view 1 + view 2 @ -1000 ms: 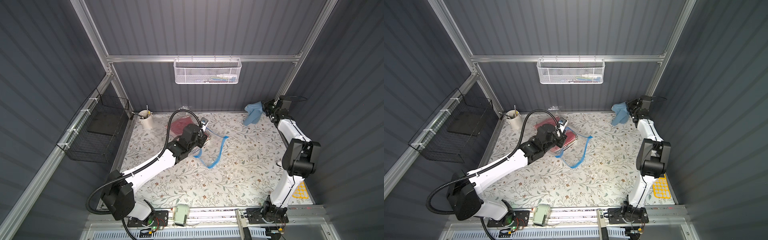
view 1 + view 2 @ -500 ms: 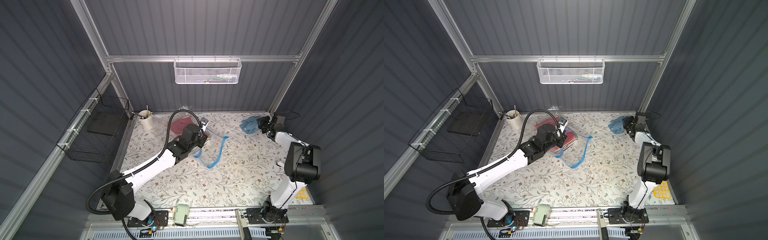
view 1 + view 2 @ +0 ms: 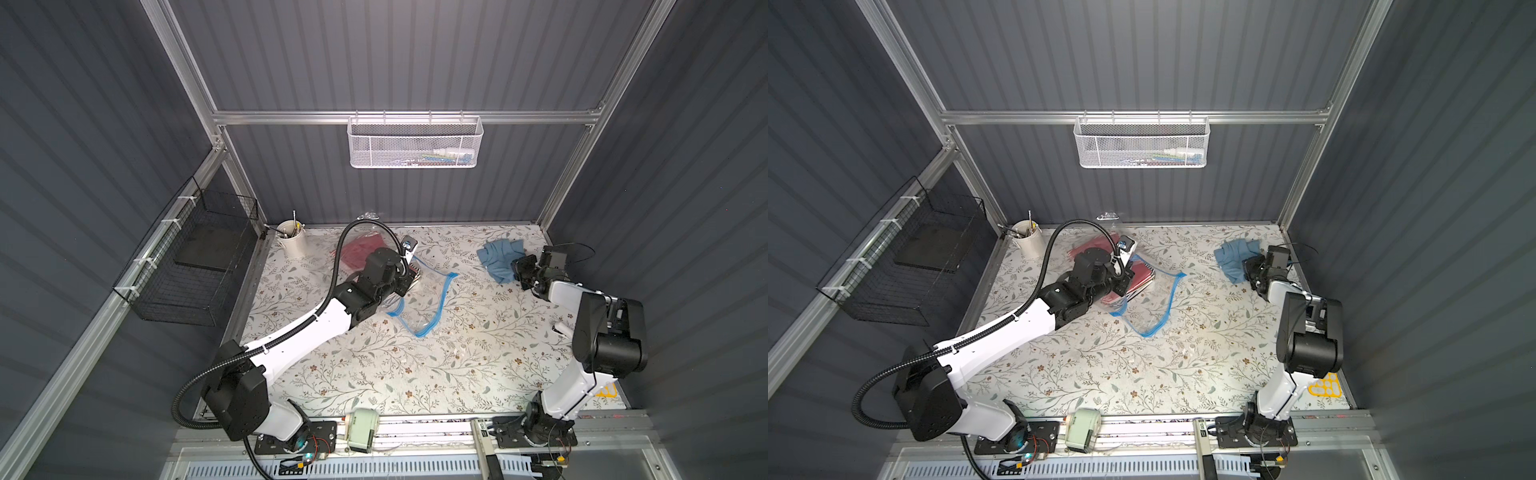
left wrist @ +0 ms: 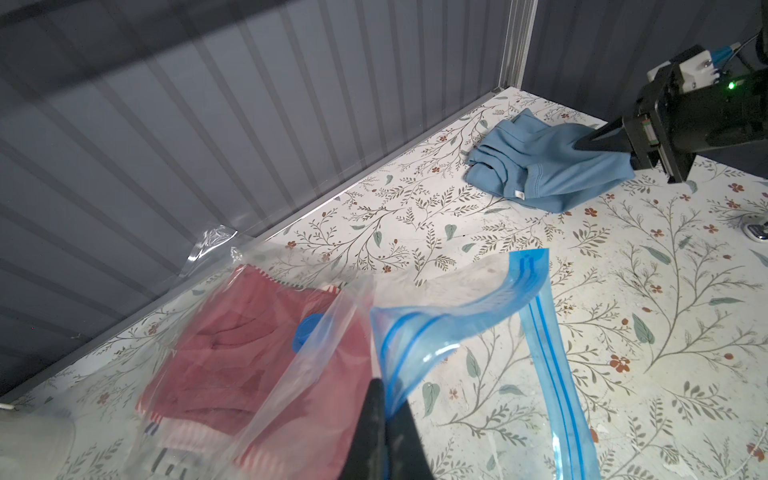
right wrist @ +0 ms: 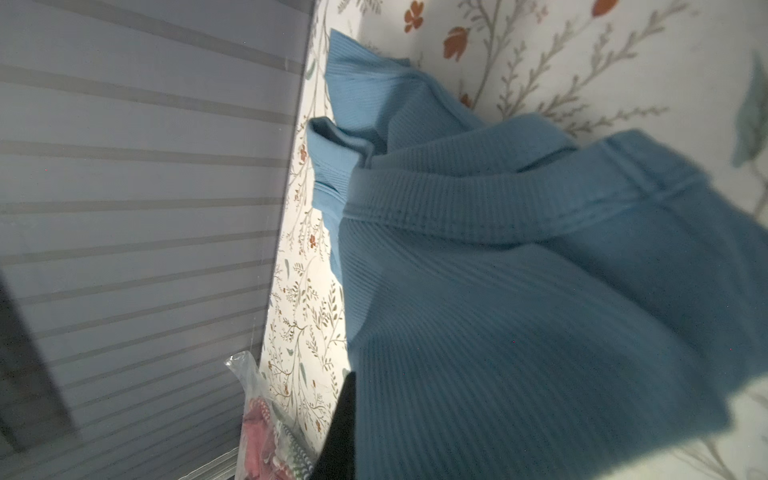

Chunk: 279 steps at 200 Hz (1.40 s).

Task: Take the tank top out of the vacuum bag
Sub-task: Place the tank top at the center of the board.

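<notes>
**Right gripper (image 3: pixel 517 270) has brought the tank top (image 3: pixel 498 257) down onto the table (image 3: pixel 415 374)**

One second ago the right arm held the blue tank top up in the air, well to the right of the vacuum bag (image 3: pixel 424 307). Now the cloth lies crumpled on the table, well apart from the bag, to its right and slightly farther back. The left arm has not shifted.

The table carries a pale print of leaves and small flowers. Dark grey ribbed walls with aluminium posts close it in on three sides.

The bag's long axis runs from the back wall toward the front, slanting rightward. Its mouth, edged by the blue zip strip (image 4: pixel 552 374), gapes at the front-right end. The round blue valve cap (image 4: pixel 309 332) faces up, over folded red clothing (image 4: pixel 249 353) inside the bag; how many pieces that is cannot be told.

The left gripper (image 4: pixel 386 399) is pinched tight on the bag's plastic beside the zip strip, lifting that edge. The right gripper's jaws are clamped on a fold of the tank top.

Count: one bag, one tank top, two arms. One white cup (image 3: pixel 291 245) of tools stands left of the bag. One white mesh basket (image 3: pixel 415 141) hangs on the wall behind the bag, and one black wire basket (image 3: pixel 199 257) hangs on the wall to its left.
</notes>
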Tool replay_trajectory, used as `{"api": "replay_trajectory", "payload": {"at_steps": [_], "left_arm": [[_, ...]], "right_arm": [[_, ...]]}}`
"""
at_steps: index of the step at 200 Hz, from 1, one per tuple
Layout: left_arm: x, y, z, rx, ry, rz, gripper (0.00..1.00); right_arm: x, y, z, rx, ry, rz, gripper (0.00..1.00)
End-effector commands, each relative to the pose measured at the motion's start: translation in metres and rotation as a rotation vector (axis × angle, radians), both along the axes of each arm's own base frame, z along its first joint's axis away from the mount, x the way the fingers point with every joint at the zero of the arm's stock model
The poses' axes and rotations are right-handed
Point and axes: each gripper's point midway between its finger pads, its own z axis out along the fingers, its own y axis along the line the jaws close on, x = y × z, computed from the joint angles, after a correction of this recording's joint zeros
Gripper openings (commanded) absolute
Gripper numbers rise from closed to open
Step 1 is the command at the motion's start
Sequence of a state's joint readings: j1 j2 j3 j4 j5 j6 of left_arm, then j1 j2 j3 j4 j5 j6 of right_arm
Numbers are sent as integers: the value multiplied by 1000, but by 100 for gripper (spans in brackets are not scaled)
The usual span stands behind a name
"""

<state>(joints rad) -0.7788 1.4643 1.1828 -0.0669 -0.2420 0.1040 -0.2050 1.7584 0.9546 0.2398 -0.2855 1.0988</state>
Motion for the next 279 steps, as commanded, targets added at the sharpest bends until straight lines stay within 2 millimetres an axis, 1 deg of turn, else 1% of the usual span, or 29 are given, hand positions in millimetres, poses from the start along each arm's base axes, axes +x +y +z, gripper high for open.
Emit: {"api": "replay_trajectory", "payload": {"at_steps": [1, 34, 46, 60, 73, 80, 86, 87, 96, 123, 146, 166, 186, 196, 214, 232, 243, 254, 258, 267, 273, 279], "left_arm": [[-2, 5, 15, -23, -11, 2, 0], [-2, 5, 13, -22, -7, 1, 0], [-2, 4, 13, -26, -5, -2, 0], [-2, 5, 14, -28, -6, 0, 0], [-3, 5, 16, -29, -9, -1, 0], [-3, 5, 16, -29, -9, 1, 0], [-3, 5, 16, -30, -10, 1, 0], [-3, 5, 16, -30, -10, 1, 0], [-3, 5, 17, -30, -11, 1, 0], [-3, 6, 18, -32, -12, 0, 0], [-4, 5, 19, -37, -12, -1, 0], [-4, 5, 19, -40, -10, -3, 0], [-4, 5, 20, -41, -11, -4, 0], [-5, 5, 21, -43, -13, -6, 0], [-5, 5, 20, -44, -11, -7, 0], [-5, 4, 20, -43, -10, -6, 0], [-5, 4, 18, -43, -7, -9, 0], [-4, 3, 16, -41, -3, -8, 0], [-4, 3, 15, -40, 0, -10, 0], [-4, 2, 14, -41, 4, -10, 0], [-3, 2, 14, -41, 5, -10, 0], [-4, 1, 13, -41, 7, -12, 0]], "right_arm": [[-4, 1, 4, -3, -28, 8, 0], [-20, 5, -13, 5, 3, 6, 0], [-26, 5, -19, 7, 16, 4, 4], [-31, 7, -27, 10, 30, 8, 4], [-34, 7, -31, 7, 39, 14, 7], [-36, 7, -32, 6, 45, 14, 10], [-37, 6, -33, 5, 49, 13, 15], [-38, 5, -33, 4, 51, 12, 17], [-40, 5, -33, -2, 56, 13, 22], [-50, 2, -34, -20, 77, 8, 33], [-59, 1, -30, -36, 83, 11, 41], [-71, 0, -31, -60, 110, 27, 50], [-86, -3, -31, -87, 134, 34, 57], [-95, -6, -28, -114, 141, 34, 60], [-109, -8, -19, -166, 154, 44, 63], [-121, -10, -5, -234, 166, 61, 64], [-124, -11, 8, -300, 160, 80, 64], [-121, -11, 23, -381, 161, 115, 62], [-120, -9, 26, -410, 168, 138, 62], [-108, -3, 40, -492, 169, 203, 59], [-102, 3, 45, -540, 187, 247, 59], [-96, 8, 46, -577, 208, 289, 59]]}}
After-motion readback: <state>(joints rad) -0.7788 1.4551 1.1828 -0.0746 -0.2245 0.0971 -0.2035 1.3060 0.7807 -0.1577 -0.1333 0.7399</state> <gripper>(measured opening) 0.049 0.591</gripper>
